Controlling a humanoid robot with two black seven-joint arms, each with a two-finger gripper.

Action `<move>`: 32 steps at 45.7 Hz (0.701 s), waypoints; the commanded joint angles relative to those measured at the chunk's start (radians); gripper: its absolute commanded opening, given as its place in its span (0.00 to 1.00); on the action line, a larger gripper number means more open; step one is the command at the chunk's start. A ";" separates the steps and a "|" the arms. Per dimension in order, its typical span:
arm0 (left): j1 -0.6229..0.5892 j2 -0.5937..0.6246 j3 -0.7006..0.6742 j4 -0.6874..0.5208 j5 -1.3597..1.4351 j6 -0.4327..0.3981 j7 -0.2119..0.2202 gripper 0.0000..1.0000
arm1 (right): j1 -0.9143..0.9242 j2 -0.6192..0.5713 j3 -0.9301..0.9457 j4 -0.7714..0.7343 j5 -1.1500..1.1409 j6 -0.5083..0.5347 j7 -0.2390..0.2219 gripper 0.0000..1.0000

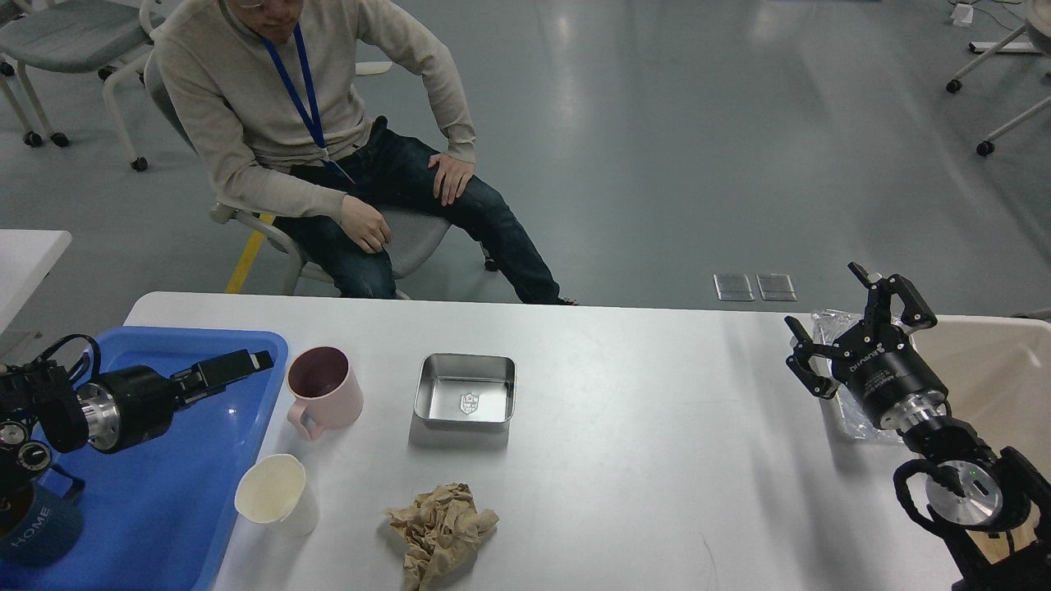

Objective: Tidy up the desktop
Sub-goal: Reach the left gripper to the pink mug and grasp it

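Note:
The white desktop (657, 427) carries a pink mug (324, 390), a square metal tin (466, 391), a cream paper cup (275, 493) and a crumpled brown paper (442, 529). My left gripper (246, 363) hovers over the blue tray's right edge, pointing at the pink mug, a little short of it; its fingers look together, seen side-on. My right gripper (854, 328) is open and empty above the desktop's far right edge, over a clear plastic bag (846, 414).
A blue tray (164, 468) lies at the left with a dark blue mug (33, 525) in its near corner. A beige bin (985, 361) stands at the right. A person (328, 139) sits on a chair beyond the far edge.

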 commanded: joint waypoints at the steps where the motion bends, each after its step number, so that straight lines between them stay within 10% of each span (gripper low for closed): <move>1: -0.043 -0.056 0.059 0.080 0.003 0.003 0.001 0.96 | -0.002 0.001 0.000 0.000 0.000 0.000 0.000 1.00; 32: -0.087 -0.223 0.076 0.261 0.008 0.023 -0.002 0.88 | -0.015 0.000 0.004 0.000 0.000 0.012 0.002 1.00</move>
